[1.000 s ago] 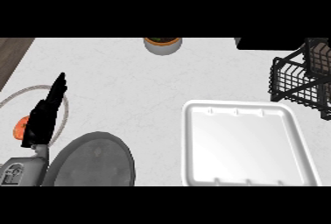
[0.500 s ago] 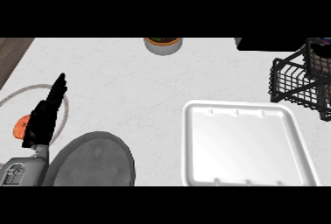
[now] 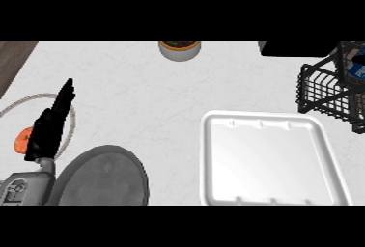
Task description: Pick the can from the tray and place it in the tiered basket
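My left robot hand (image 3: 50, 128) rests released, fingers straight, well left of the tray (image 3: 208, 159) on the worktop (image 3: 143, 96). The tiered basket (image 3: 308, 91) stands beyond the tray's far right corner. It has something blue (image 3: 354, 69) inside it, perhaps the can, but I cannot tell.

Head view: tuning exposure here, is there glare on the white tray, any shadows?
Head view: the white tray shows a soft sheen on its floor, no hard glare; a narrow dark shadow edges the grey plate's right side; the left hand reads flat black.
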Robot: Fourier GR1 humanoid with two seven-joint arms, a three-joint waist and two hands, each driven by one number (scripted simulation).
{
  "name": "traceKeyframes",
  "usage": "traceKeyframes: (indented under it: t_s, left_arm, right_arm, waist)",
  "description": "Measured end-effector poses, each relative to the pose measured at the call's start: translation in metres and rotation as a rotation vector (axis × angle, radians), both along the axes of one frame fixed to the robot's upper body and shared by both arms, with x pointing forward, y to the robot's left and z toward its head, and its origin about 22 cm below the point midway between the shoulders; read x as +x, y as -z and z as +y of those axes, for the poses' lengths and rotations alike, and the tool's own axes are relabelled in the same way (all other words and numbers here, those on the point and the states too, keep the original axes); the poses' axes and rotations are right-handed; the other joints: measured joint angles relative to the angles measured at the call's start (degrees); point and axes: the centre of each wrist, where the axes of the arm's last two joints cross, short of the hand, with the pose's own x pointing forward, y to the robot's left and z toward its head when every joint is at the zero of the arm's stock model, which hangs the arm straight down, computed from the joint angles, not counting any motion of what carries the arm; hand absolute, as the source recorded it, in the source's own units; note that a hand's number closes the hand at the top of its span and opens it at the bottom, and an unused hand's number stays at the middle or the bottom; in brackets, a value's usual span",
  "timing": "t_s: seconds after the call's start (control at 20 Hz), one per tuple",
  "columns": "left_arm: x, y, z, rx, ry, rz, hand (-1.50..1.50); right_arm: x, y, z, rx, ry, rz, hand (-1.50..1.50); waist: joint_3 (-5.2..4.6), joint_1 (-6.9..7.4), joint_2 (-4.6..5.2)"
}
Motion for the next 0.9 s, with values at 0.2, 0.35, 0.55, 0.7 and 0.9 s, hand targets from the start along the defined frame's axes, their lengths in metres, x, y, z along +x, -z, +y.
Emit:
traceKeyframes:
  t_s: [0.2,0.35,0.55,0.7,0.9]
  left_arm:
    - [-0.001,0.005,0.002,0.004,-0.011,0.001,0.0]
    - [-0.002,0.005,0.003,0.002,-0.018,0.008,0.0]
    - [-0.008,0.008,0.01,0.0,-0.025,0.014,0.0]
    - [-0.011,0.007,0.01,-0.004,-0.034,0.013,0.0]
    - [-0.015,0.006,0.015,-0.002,-0.048,0.017,0.0]
  right_arm:
    - [-0.009,-0.009,-0.007,0.026,0.026,-0.089,-1.5]
    - [-0.022,-0.025,-0.027,0.035,0.089,-0.128,-1.5]
    - [-0.047,-0.044,-0.054,0.112,0.16,-0.131,-1.5]
    - [-0.073,-0.052,-0.076,0.177,0.183,-0.12,-1.5]
    - [-0.118,-0.044,-0.105,0.225,0.189,-0.11,-1.5]
  waist:
    - [0.36,-0.43,0.11]
    - [0.56,-0.82,0.1]
    - [0.66,-1.53,-0.09]
    - [0.69,-1.99,-0.22]
    - [0.72,-2.7,-0.32]
